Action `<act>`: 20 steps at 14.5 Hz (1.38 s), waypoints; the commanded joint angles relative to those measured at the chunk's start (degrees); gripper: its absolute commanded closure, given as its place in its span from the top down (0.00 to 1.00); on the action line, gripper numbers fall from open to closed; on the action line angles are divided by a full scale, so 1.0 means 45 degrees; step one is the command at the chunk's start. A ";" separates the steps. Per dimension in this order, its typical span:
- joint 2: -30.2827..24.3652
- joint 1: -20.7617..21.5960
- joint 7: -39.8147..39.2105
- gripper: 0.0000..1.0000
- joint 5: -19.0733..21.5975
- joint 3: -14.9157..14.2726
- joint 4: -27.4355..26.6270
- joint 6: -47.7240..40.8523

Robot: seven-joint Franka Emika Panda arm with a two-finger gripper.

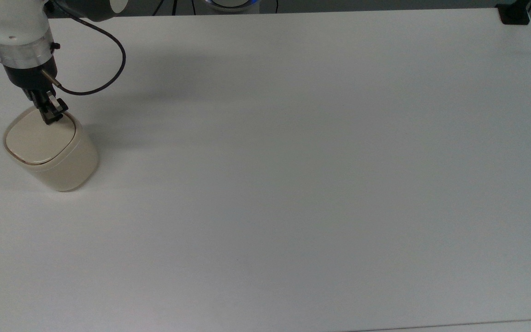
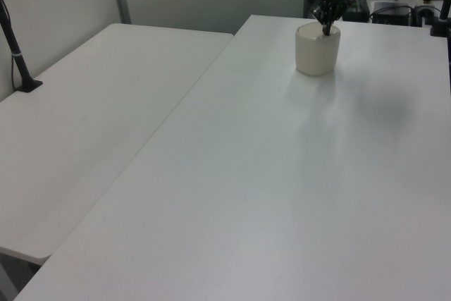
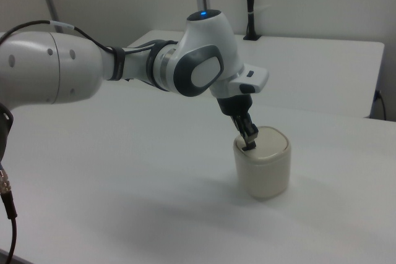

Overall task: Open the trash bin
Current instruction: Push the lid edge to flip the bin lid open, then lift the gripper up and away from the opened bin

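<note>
The cream trash bin stands near the top view's left edge of the white table, and its flat lid lies closed. My gripper points down with its fingers together, the tip pressing on the lid's far rim, where it covers the black mark. In the left view the bin stands at the table's far end, with the gripper on its top. In the right view the arm reaches over from the left and the gripper touches the lid of the bin.
A black cable loops from the wrist above the table. At the top view's top right corner a black clamp is fixed. A second white table with a black pole adjoins in the left view. Wide free tabletop lies right of the bin.
</note>
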 commanded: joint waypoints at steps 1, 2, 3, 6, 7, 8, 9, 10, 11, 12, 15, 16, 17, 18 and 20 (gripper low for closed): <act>0.0395 0.0133 0.0309 0.00 -0.0404 0.0007 -0.0034 0.0209; 0.0416 0.0133 0.0309 0.00 -0.0385 0.0007 0.0004 0.0190; 0.0319 0.0113 0.0309 0.00 -0.0365 0.0007 0.0043 0.0151; -0.0576 0.0133 0.0309 0.00 -0.0307 0.0027 0.0063 -0.0160; -0.0967 0.0133 0.0251 0.02 -0.0249 0.0124 0.0063 -0.0587; -0.1338 0.0152 0.0212 0.05 -0.0190 0.0183 0.0063 -0.1056; -0.1632 0.0249 0.0211 0.12 -0.0170 0.0222 0.0063 -0.1486; -0.1848 0.0579 0.0211 0.21 -0.0151 0.0261 0.0063 -0.1896; -0.1985 0.0969 0.0173 0.36 -0.0150 0.0261 0.0063 -0.2326; -0.2102 0.1282 0.0018 0.67 -0.0150 0.0261 0.0063 -0.2717; -0.2182 0.2609 -0.0957 1.00 -0.0092 0.0261 0.0063 -0.4121; -0.2298 0.3000 -0.1308 1.00 -0.0014 0.0261 0.0063 -0.4668; -0.2434 0.3352 -0.1718 1.00 0.0373 0.0261 0.0063 -0.5080; -0.2726 0.3587 -0.2708 1.00 0.1344 0.0242 0.0063 -0.5625; -0.3409 0.3629 -0.4800 1.00 0.2346 0.0300 0.0063 -0.6914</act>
